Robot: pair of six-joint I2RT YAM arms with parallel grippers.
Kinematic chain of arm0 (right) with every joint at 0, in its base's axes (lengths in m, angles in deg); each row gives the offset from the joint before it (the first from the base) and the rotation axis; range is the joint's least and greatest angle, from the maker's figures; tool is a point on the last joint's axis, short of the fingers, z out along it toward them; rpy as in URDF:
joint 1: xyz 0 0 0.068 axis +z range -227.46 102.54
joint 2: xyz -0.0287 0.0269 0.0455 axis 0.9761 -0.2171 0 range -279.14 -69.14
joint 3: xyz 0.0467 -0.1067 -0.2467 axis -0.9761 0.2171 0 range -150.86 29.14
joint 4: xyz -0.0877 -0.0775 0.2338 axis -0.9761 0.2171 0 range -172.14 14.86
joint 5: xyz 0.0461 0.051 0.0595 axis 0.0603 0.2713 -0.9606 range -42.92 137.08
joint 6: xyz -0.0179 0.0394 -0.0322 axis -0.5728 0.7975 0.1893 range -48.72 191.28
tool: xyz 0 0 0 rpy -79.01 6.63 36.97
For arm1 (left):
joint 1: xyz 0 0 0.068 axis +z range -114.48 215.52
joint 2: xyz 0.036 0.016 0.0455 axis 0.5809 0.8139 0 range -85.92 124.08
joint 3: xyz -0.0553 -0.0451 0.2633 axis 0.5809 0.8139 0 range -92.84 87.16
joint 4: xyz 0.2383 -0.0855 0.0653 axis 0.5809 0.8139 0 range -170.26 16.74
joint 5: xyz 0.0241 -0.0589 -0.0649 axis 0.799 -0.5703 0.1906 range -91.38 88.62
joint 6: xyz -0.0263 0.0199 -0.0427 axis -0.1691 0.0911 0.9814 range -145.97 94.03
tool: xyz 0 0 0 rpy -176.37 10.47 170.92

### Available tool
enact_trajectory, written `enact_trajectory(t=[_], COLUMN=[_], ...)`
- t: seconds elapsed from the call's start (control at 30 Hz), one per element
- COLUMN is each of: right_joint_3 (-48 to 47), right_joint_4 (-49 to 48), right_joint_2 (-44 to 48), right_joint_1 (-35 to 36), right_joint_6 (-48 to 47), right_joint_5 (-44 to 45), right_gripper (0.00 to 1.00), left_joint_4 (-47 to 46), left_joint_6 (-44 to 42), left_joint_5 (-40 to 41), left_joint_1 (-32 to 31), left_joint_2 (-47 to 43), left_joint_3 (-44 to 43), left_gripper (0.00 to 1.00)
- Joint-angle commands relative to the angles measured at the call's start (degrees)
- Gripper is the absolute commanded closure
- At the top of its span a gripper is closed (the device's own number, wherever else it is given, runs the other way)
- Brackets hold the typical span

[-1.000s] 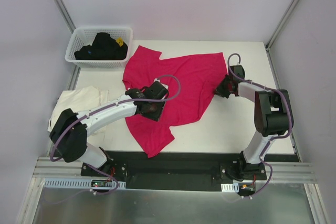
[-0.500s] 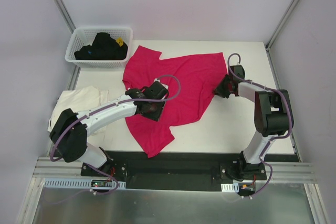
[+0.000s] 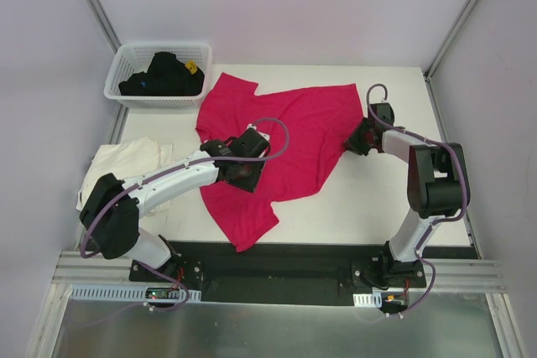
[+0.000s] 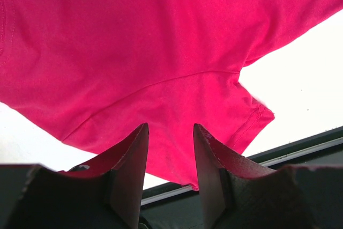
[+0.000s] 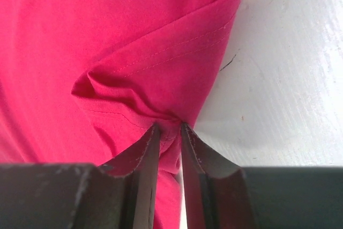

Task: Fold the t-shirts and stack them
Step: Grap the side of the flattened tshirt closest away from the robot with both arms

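The magenta-red t-shirt point(image 3: 294, 127) lies spread and crumpled across the middle of the white table. My left gripper point(image 3: 243, 175) hovers over its lower left part, open, with cloth, bare table and the black rail showing beyond the fingers point(image 4: 170, 127). A short sleeve point(image 4: 252, 119) points toward the table's near edge. My right gripper point(image 3: 352, 142) is at the shirt's right edge. Its jaws stand slightly apart point(image 5: 169, 125), with a bunched fold of the hem point(image 5: 123, 89) lying between the tips. The cream-white t-shirt point(image 3: 126, 161) lies crumpled at the table's left edge.
A white lattice basket point(image 3: 113, 81) holding dark clothes point(image 3: 164, 75) stands at the back left corner. Bare table point(image 5: 284, 79) lies right of the red shirt. The black mounting rail point(image 3: 277, 257) runs along the near edge.
My right wrist has shifted very slightly to the right. The left arm and both shirts have not moved.
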Motion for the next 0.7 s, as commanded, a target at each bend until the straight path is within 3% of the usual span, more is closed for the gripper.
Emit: enact_trajectory(t=[0.0,0.27,0.67], right_joint_3=[-2.21,-1.95,-1.6], right_joint_4=[0.16,-0.72,-0.54], right_joint_2=[1.18,0.22,1.79], right_joint_1=[-0.86,-0.77,-0.94], right_joint_6=[-0.9,-0.72,-0.64], right_joint_5=[1.03,0.24,0.24], right_gripper=[0.75,0.76,0.99], left_joint_4=[0.11,0.11,0.2], left_joint_6=[-0.95,-1.04,-0.6], left_joint_5=[-0.55,-0.55,-1.16], left_joint_1=[-0.37,-0.37,-0.46], left_joint_2=[0.44,0.79,1.05], left_joint_3=[-2.29,-2.38,-2.03], left_gripper=[0.62,0.62,0.62])
